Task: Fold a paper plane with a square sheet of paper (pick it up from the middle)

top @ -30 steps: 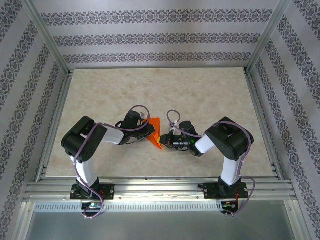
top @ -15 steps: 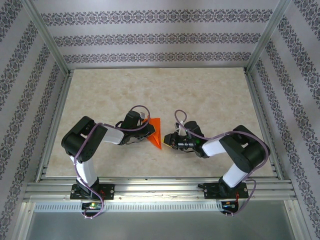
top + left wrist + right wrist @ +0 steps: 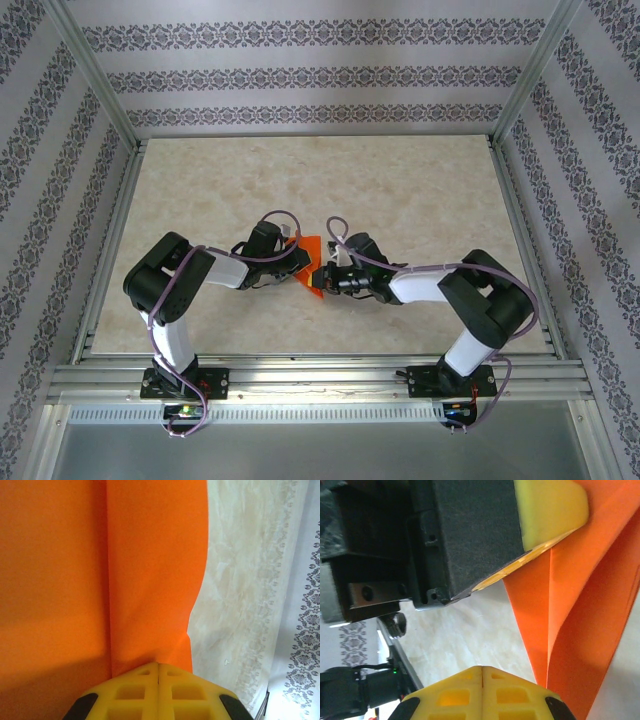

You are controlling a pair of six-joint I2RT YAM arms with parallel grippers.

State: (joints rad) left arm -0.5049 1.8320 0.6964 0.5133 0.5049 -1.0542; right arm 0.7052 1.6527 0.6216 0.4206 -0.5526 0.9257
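Paper: bright orange folded paper sheet (image 3: 311, 250) at the middle of the beige marbled surface (image 3: 350, 190), between the two arms. One straight crease runs along it in the left wrist view (image 3: 150, 555). Left gripper (image 3: 301, 266) clenched on the sheet's edge. Right gripper (image 3: 327, 280) closed tight, fingertips just beside a hanging orange flap (image 3: 585, 630); cannot tell whether any paper is pinched there.

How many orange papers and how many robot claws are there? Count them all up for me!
orange paper: 1
grippers: 2, the left gripper and the right gripper
total: 3
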